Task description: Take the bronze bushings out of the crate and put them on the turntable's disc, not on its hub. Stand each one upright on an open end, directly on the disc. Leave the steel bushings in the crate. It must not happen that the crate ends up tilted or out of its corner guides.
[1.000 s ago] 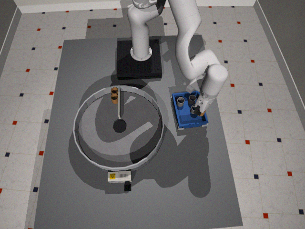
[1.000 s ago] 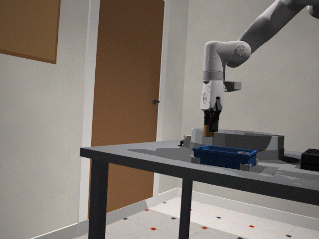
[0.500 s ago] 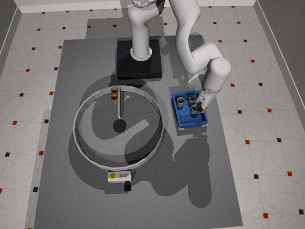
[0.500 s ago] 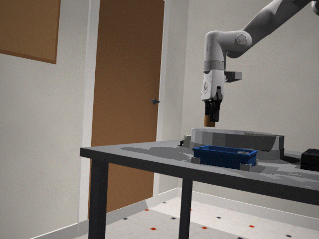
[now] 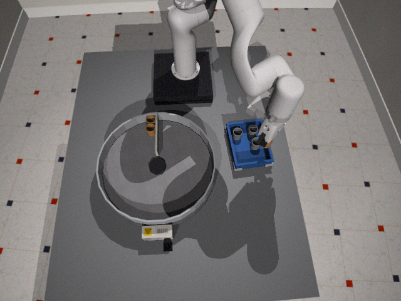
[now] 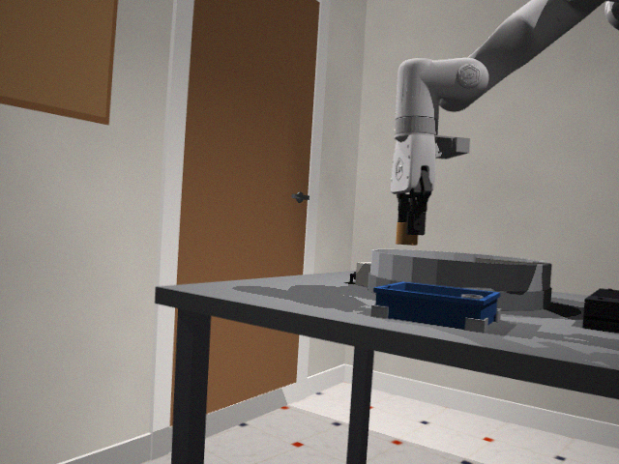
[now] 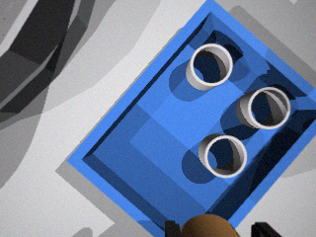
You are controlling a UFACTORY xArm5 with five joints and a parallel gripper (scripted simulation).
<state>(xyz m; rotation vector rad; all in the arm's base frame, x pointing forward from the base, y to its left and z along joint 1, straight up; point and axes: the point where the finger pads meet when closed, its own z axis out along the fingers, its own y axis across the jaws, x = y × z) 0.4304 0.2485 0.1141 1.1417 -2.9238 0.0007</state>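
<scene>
My gripper [image 5: 264,140] [image 6: 410,227] [image 7: 214,232] is shut on a bronze bushing [image 5: 267,145] [image 6: 405,240] [image 7: 209,226]. It holds the bushing upright, well above the blue crate [image 5: 247,158] [image 6: 429,302] [image 7: 163,133]. Three steel bushings [image 5: 237,132] [image 5: 252,130] [image 5: 255,143] stand upright in the crate; they also show in the wrist view [image 7: 196,76] [image 7: 244,115] [image 7: 204,151]. Two bronze bushings [image 5: 150,118] [image 5: 150,130] stand side by side on the turntable's disc [image 5: 136,184] near its far rim. The dark hub [image 5: 157,165] sits at the centre.
A raised grey ring wall [image 5: 103,152] [image 6: 450,272] surrounds the disc. The arm's black base plate [image 5: 183,90] [image 6: 602,309] lies behind the turntable. A white control box [image 5: 156,232] sits at the turntable's near side. The table edge runs close beside the crate.
</scene>
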